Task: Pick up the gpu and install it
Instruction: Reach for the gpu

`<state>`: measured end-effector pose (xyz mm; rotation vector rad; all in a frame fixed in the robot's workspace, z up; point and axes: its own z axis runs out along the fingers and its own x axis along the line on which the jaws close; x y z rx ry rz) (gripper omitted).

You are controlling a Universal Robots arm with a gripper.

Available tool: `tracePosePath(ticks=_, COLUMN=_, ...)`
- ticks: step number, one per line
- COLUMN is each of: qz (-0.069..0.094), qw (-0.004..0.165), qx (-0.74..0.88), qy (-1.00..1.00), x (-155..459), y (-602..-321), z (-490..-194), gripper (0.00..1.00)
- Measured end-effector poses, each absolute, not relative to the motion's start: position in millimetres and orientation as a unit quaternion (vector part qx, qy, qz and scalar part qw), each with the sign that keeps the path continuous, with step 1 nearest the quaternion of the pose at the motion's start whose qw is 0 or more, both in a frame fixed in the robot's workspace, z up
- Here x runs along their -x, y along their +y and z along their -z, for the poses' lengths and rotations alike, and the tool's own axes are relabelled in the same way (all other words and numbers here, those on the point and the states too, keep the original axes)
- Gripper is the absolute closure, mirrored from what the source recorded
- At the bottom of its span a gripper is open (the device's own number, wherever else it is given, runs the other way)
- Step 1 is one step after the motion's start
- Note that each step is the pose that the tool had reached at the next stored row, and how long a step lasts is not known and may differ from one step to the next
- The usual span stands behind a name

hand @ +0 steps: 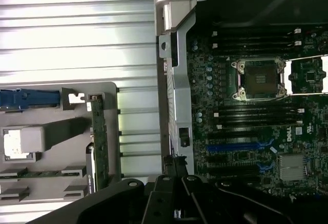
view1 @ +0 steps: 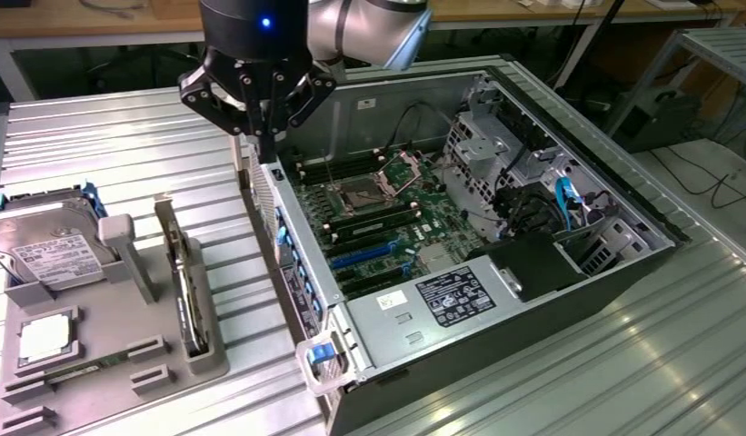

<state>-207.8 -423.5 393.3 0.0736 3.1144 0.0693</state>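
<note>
The gripper [view1: 266,145] has its jaws closed on nothing, tips just over the case [view1: 385,95] wall; the gpu [view1: 184,282] stands in the holder [view1: 143,327].

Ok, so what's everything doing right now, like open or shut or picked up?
computer case: open, lying on its side.
hand: shut, empty, above the case's edge.
gpu: standing on edge in the grey holder, not picked up.
processor socket: cover flipped open, empty.
hard drive: resting in the holder.
</note>
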Motion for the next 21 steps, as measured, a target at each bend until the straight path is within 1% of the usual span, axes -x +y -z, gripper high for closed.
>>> tracePosePath(ticks=21, qz=-0.022, qw=0.013, qx=-0.02, qy=0.999, x=237.2, y=-432.9, z=-393.3, gripper=0.89)
